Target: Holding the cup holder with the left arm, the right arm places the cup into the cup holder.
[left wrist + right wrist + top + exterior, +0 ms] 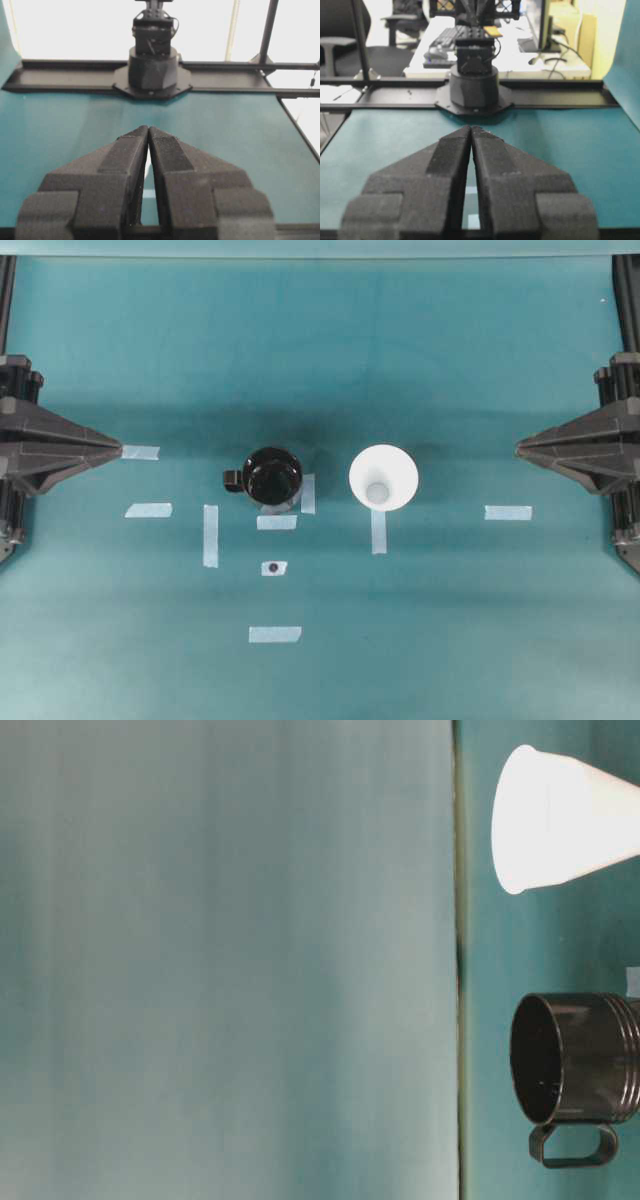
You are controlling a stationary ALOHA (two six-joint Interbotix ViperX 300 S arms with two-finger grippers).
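Cup holder (272,477): glossy black, upright at the middle of the teal bench (450,620), handle toward the left arm's side, on pale tape strips (277,522).
Cup (383,477): white, upright, wide rim up, just beside the holder on its right, apart from it.
Left gripper (118,450): at the left edge, well apart from the holder; fingers (131,150) closed together, holding nothing.
Right gripper (520,449): at the right edge, well apart from the cup; fingers (490,150) closed together, holding nothing.
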